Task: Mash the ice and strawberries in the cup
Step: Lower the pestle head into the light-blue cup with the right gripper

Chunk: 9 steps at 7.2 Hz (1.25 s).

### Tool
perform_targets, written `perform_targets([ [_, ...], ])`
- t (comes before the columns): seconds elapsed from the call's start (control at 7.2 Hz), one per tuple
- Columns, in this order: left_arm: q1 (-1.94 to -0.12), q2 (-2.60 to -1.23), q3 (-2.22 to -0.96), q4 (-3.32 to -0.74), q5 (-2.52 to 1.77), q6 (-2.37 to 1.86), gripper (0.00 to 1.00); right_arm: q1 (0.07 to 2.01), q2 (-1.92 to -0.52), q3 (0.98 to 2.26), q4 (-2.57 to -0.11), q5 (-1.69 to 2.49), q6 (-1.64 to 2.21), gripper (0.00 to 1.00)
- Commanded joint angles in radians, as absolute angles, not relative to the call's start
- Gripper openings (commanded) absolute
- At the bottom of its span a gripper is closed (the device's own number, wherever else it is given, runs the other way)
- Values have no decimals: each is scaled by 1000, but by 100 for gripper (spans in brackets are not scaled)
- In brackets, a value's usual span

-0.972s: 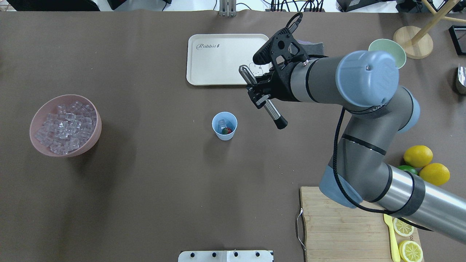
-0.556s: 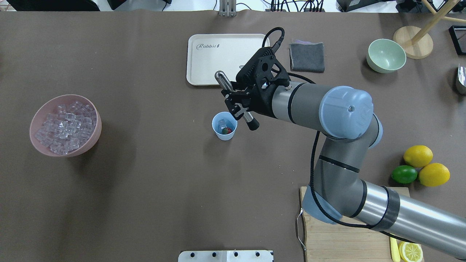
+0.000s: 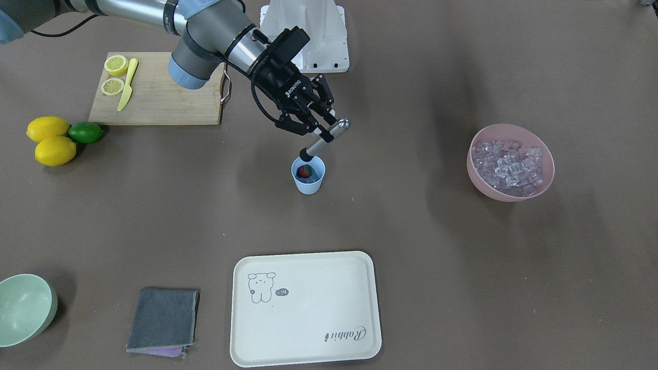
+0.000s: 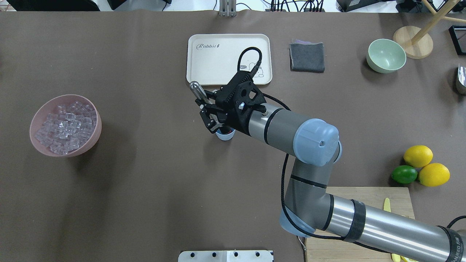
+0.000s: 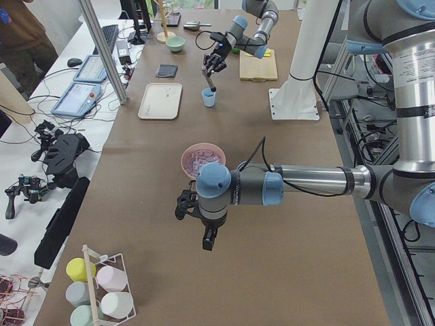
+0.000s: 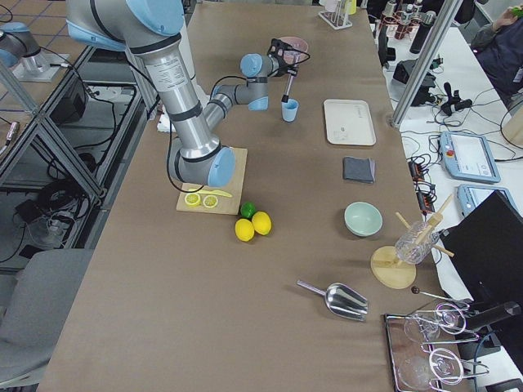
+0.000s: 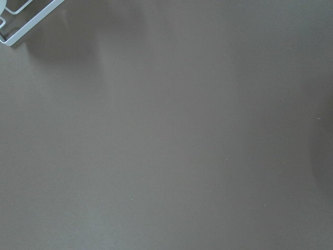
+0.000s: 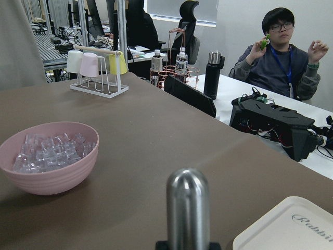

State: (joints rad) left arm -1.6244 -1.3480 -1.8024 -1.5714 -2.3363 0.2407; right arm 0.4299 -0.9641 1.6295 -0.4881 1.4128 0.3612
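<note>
The light-blue cup [image 3: 310, 185] stands mid-table with the red strawberry [image 3: 306, 170] inside; I cannot make out ice in it. In the overhead view the cup [image 4: 226, 136] is mostly hidden under the wrist. My right gripper [image 3: 321, 134] is shut on a steel muddler [image 3: 329, 134], held tilted, its black tip just over the cup's mouth. The muddler's rounded top shows at the bottom middle of the right wrist view [image 8: 188, 208]. The ice [image 3: 506, 162] fills a pink bowl [image 3: 480, 177]. My left gripper [image 5: 209, 239] shows only in the exterior left view, near the pink bowl; it is empty, but I cannot tell whether it is open or closed.
A cream tray [image 3: 306, 308], a grey cloth [image 3: 163, 319] and a pale green bowl [image 3: 23, 308] lie on the far side. A wooden board [image 3: 159, 97] with lemon slices, two lemons [image 3: 49, 139] and a lime [image 3: 85, 132] sit on my right.
My right arm has swung left and toward the cup with the muddler. The muddler's tip went from right of the cup to over it, and the wrist now covers the cup from above.
</note>
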Motion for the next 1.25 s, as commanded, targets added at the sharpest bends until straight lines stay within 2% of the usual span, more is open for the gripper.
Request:
perform_targets([
  [0.0, -1624, -1312, -1799, -1634, -2336, 238, 99, 433, -951, 1612, -445, 1405, 331, 0],
  [0.14, -1624, -1312, -1799, -1634, -2336, 238, 99, 434, -950, 1608, -431, 1404, 330, 0],
  [0.56, -1626, -1310, -1799, -1634, -2336, 238, 99, 437, -951, 1458, -241, 1394, 328, 0],
  [1.11, -1626, -1312, -1802, -1634, -2336, 238, 99, 423, -959, 1445, -189, 1393, 327, 0],
])
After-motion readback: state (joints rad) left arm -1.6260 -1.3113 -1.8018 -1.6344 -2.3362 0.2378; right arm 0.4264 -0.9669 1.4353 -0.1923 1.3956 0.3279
